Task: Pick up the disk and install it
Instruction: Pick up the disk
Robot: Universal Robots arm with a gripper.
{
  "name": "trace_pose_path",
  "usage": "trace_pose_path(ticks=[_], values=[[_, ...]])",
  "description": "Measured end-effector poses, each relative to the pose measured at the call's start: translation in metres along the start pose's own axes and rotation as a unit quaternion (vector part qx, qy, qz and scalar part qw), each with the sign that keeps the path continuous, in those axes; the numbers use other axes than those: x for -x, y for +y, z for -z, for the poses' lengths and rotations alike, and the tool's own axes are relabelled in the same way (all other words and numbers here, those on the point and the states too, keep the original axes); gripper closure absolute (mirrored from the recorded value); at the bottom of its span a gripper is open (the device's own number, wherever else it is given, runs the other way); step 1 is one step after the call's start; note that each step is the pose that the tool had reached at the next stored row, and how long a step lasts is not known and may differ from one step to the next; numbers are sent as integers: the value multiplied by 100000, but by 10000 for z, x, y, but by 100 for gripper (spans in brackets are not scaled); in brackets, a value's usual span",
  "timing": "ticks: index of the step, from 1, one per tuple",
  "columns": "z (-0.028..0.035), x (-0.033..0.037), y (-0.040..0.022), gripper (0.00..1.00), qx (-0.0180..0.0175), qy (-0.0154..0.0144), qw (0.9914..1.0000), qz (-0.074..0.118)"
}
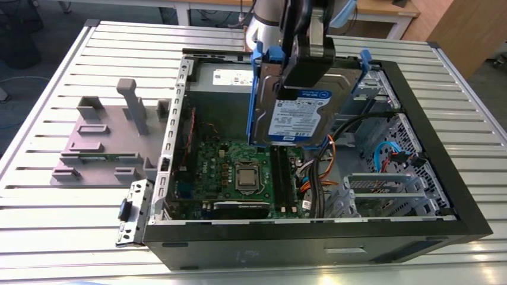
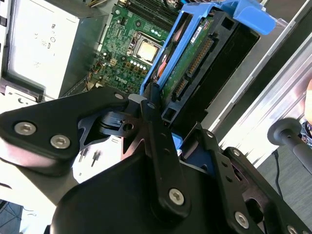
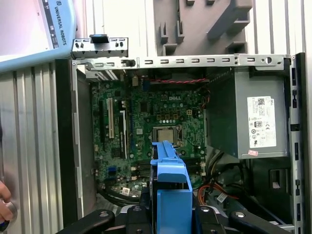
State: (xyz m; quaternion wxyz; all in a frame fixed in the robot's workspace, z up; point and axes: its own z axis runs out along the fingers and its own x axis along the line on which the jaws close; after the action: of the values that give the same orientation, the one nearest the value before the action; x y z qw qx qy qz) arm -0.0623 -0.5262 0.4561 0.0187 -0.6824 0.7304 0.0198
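Disk (image 1: 297, 116) clamped upright in end effector (image 1: 305, 71), above open computer case (image 1: 317, 243), motherboard (image 1: 237, 172) beneath.

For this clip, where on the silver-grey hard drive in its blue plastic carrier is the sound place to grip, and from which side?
Judging by the grip shown, the upper end, approached from above. The silver-grey hard drive in its blue carrier hangs upright over the open black computer case, with the end effector clamped across its flat faces there. That likely leaves the lower end and blue side rails free to enter a bay.
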Motion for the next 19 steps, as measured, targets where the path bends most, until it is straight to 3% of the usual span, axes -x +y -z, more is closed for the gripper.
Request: trace_pose_path(ticks=[19], values=[[-16, -58, -9, 64, -3, 12, 100000, -1]])
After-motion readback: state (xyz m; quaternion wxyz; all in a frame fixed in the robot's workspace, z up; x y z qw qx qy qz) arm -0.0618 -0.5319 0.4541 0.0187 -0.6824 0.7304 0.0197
